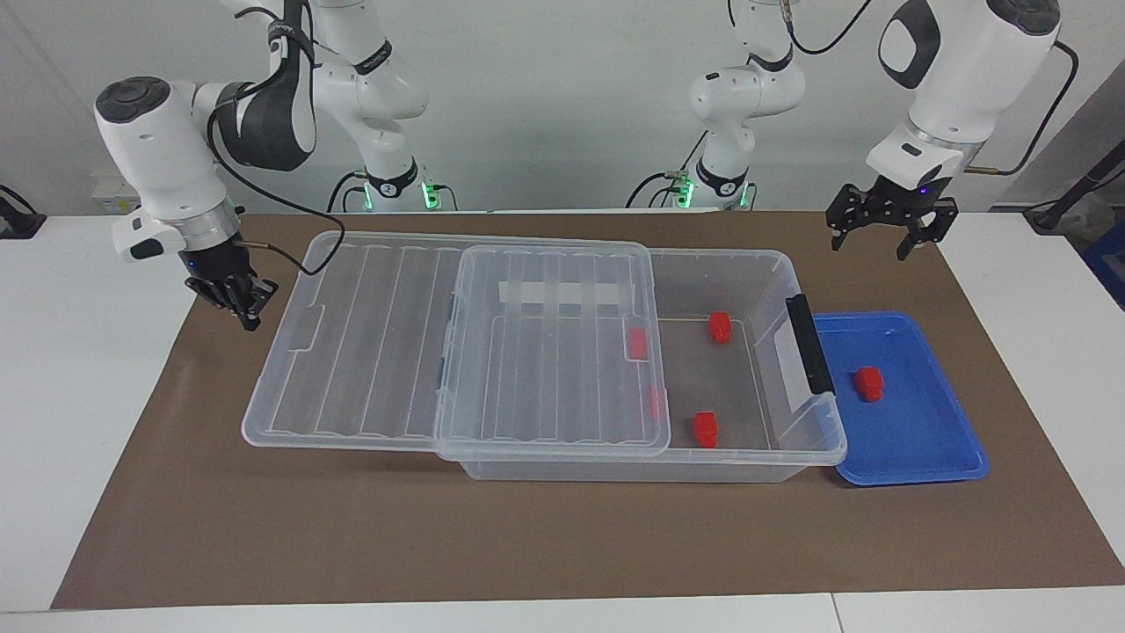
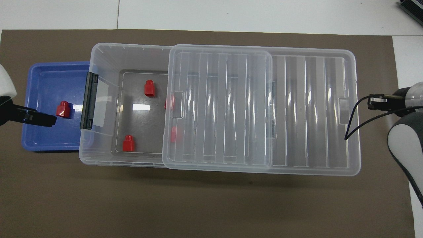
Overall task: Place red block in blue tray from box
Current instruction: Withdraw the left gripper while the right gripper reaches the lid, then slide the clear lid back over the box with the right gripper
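One block lies in the tray; others sit in the box, lid slid aside. Left gripper hangs spread, empty, over the tray. Right gripper pinched, empty. Block looks light, rigid, slick: pinch its flat sides.

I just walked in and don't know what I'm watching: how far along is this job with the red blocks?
Done: one red block lies in the blue tray, and the lid is slid partly off the box. In hand: nothing; the left claw hangs open over the tray, the right claw is shut and empty beside the lid's end. Left: four blocks in the box, two under the lid.
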